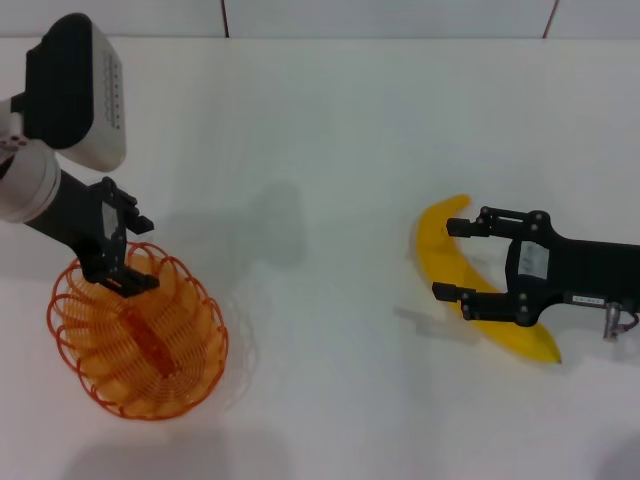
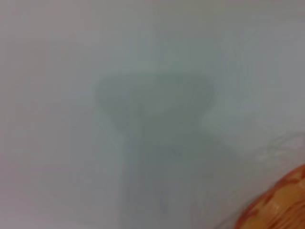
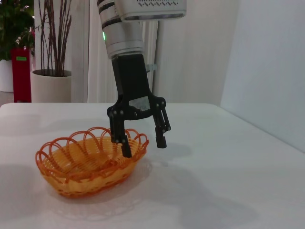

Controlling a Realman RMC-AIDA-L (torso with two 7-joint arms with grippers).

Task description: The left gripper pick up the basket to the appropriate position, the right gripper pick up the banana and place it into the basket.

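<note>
The orange wire basket rests on the white table at the front left. My left gripper is open and straddles its far rim. In the right wrist view the left gripper has one finger inside the basket and the other outside. A bit of the basket shows in the left wrist view. The yellow banana lies on the table at the right. My right gripper is open, well above the table, with its fingers over the banana.
The white table ends at a far edge against a wall. In the right wrist view, a potted plant and a red object stand beyond the table's far side.
</note>
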